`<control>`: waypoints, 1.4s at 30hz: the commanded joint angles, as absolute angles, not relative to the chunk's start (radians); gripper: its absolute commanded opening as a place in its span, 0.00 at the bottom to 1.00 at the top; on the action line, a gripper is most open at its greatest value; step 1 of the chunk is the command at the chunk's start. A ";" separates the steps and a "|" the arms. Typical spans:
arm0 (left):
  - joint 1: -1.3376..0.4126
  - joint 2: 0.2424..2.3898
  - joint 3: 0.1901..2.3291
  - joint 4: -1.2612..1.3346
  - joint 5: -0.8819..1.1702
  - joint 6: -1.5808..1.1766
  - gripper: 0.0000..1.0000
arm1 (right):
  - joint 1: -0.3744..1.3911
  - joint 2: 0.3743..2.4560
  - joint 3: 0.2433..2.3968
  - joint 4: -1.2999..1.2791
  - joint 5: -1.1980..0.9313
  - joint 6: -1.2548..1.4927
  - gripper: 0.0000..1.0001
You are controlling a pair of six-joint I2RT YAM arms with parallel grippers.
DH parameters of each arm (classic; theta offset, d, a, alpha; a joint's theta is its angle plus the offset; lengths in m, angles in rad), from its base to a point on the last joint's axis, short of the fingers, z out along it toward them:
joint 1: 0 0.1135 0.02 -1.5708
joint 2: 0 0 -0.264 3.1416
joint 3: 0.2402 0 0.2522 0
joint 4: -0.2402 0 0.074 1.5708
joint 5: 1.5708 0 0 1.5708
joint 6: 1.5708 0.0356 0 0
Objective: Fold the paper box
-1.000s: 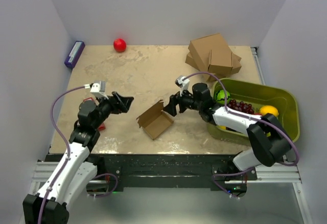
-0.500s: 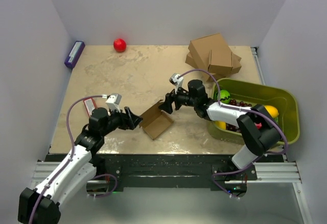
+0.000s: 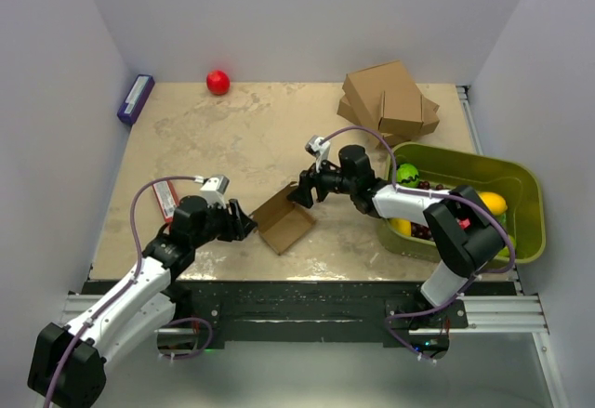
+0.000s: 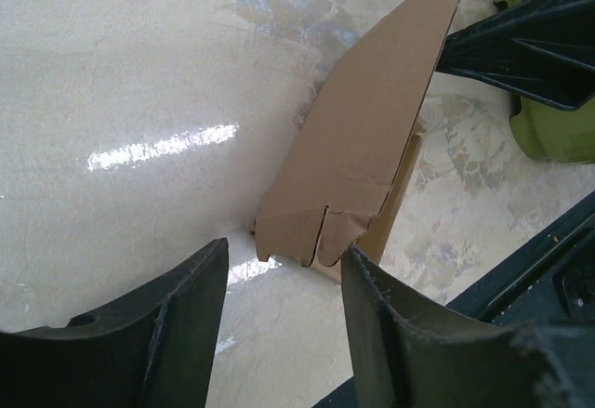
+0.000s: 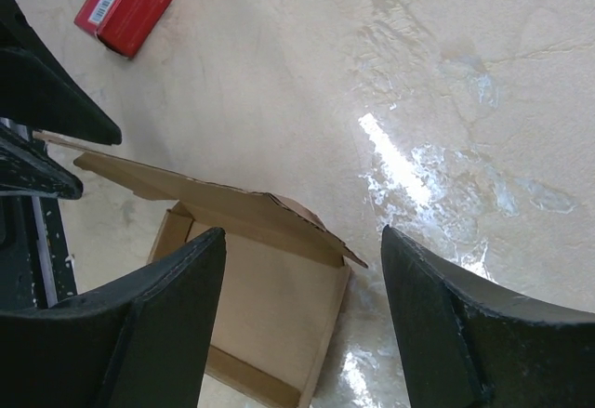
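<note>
The beige marbled tabletop carries the paper box, a thin brown cardboard sheet partly formed into a shallow tray. It lies close to the near edge, about midway between the left and right edges. The box sits cornerwise. Its one tall flap stands along the side facing the far-left corner, and the flap's long axis runs from near-left to far-right.

The arms bracket that flap end to end. The left gripper is at the near-left end with its fingers about half open, and in its wrist view the notched corner of the flap sits just ahead of the gap between them. The right gripper is at the far-right end, also open and holding nothing, looking down over the tray. Whether either gripper touches the cardboard cannot be told. Both are about equally near, so the next fold probably turns on pressing this flap over the tray, toward the near-right corner.
</note>
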State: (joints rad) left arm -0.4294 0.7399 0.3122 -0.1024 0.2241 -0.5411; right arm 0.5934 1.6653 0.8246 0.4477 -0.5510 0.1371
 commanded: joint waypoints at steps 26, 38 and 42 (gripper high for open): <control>-0.471 0.775 0.345 -0.048 0.210 -0.505 0.19 | 0.591 1.684 0.862 0.512 -0.618 0.126 0.29; -0.485 0.833 0.402 -0.052 0.135 -0.496 0.00 | 0.604 1.645 0.844 0.517 -0.595 0.140 0.00; -0.491 0.883 0.440 -0.043 0.114 -0.468 0.00 | 0.632 1.611 0.838 0.480 -0.508 0.132 0.00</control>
State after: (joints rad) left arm -0.4782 0.8505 0.3637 -0.0959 0.1455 -0.5056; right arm 0.5945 1.6810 0.8318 0.4824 -0.5743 0.1371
